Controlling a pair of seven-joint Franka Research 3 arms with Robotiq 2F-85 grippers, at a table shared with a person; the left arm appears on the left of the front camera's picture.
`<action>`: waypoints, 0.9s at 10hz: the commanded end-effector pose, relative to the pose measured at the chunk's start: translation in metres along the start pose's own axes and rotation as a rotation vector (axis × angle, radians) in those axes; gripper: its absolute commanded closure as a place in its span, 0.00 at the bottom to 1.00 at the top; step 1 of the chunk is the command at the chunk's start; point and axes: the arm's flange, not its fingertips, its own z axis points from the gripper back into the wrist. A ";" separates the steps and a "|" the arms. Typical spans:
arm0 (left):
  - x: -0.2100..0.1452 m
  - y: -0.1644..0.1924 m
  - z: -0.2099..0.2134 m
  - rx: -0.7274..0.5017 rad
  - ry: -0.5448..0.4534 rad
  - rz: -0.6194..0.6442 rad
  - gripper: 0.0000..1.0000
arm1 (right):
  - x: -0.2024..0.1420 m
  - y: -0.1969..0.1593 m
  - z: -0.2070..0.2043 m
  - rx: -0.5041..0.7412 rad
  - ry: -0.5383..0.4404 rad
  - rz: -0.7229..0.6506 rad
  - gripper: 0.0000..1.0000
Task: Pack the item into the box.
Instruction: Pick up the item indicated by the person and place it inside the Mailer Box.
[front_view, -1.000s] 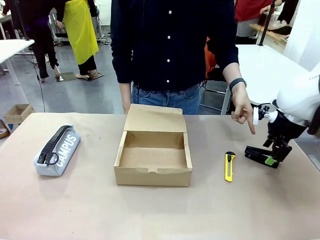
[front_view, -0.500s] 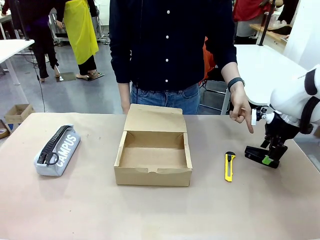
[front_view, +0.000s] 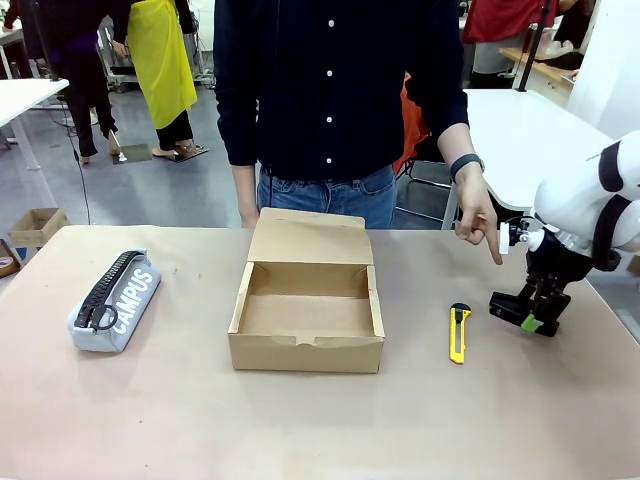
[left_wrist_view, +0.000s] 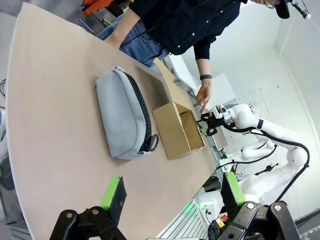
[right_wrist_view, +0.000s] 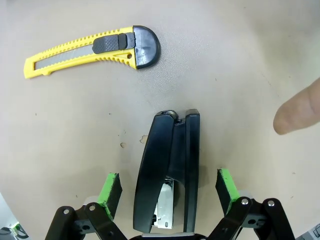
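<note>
Front view, left to right. The grey pencil case (front_view: 115, 300) lies at the left of the table (front_view: 200, 420). The box (front_view: 306, 300) stands in the middle with its lid flap raised toward the person, and its inside is bare. The yellow knife (front_view: 459, 332) lies right of the box. The item (front_view: 505, 305), a black stapler, lies on the table just right of the knife and outside the box. All four stand where they stood a second ago.

The person's hand (front_view: 478, 222) points one finger down toward the item. Since the earlier frame it has risen a little and drawn slightly to picture left, away from the item. The right gripper (front_view: 537, 320) is set down over the item's right end. Its wrist has turned and edged a little leftward and down.

Right wrist view. The right gripper (right_wrist_view: 168, 187) stands spread, one green pad (right_wrist_view: 111, 190) on each side of the item (right_wrist_view: 170, 160), with a gap showing on both sides. Nothing is grasped. The knife (right_wrist_view: 95, 47) lies beyond, and a fingertip (right_wrist_view: 297, 115) enters at the right edge.

Left wrist view. The left gripper (left_wrist_view: 172, 195) is released and wide, with nothing between its pads, above the table's near end. The pencil case (left_wrist_view: 125, 115) and the box (left_wrist_view: 177, 127) lie farther off.
</note>
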 end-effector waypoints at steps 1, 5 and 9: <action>0.001 -0.001 0.000 -0.018 -0.021 -0.024 0.00 | 0.000 -0.004 0.002 -0.024 -0.005 0.031 0.00; 0.001 -0.001 0.000 -0.018 -0.021 -0.024 0.00 | 0.004 -0.004 -0.001 0.000 0.025 0.027 0.62; 0.001 -0.001 0.000 -0.018 -0.021 -0.024 0.00 | 0.007 -0.005 -0.002 0.010 0.035 0.033 1.00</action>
